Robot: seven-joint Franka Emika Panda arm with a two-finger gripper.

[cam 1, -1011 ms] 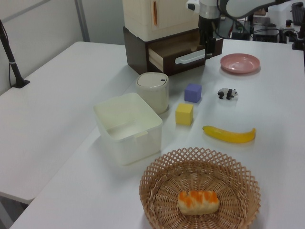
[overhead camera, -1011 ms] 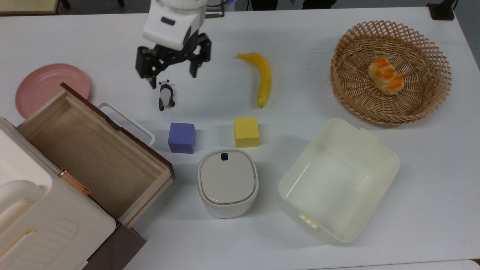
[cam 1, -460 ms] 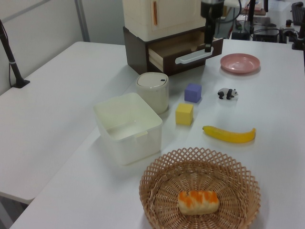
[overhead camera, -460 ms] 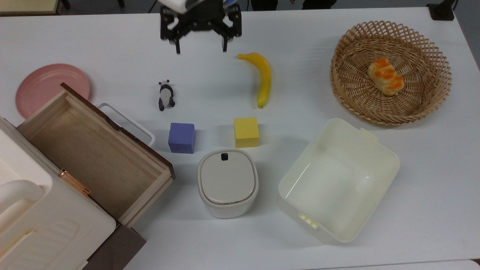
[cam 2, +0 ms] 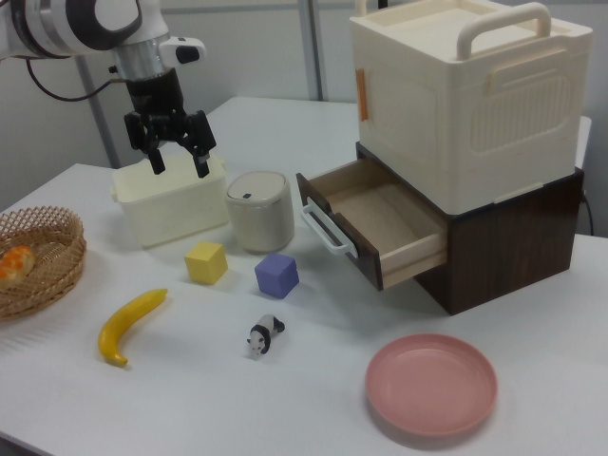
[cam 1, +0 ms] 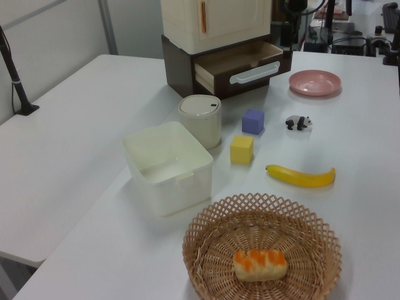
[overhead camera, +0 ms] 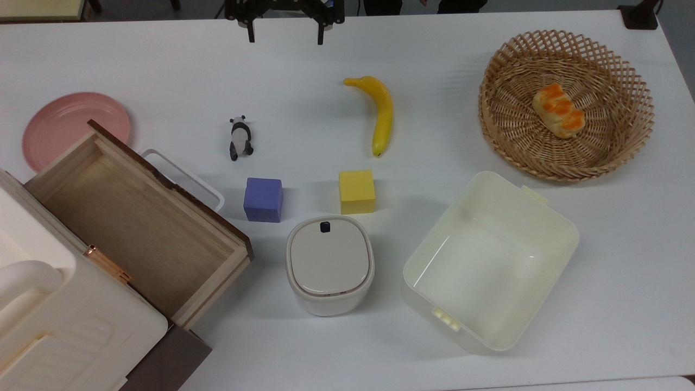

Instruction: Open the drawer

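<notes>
We see the gripper [cam 2: 174, 150] raised, fingers spread, holding nothing; the drawer [cam 2: 378, 221] lies well apart toward the right view's right, already pulled out of the cabinet [cam 2: 518, 228], its interior bare. Beyond the drawer, the tub [overhead camera: 488, 260] is bare and the basket [overhead camera: 564, 103] holds bread [overhead camera: 558, 110].

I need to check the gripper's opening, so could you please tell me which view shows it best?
The right view: the black two-finger gripper hangs whole, open. The top view cuts the gripper to fingertips at the edge.
</notes>
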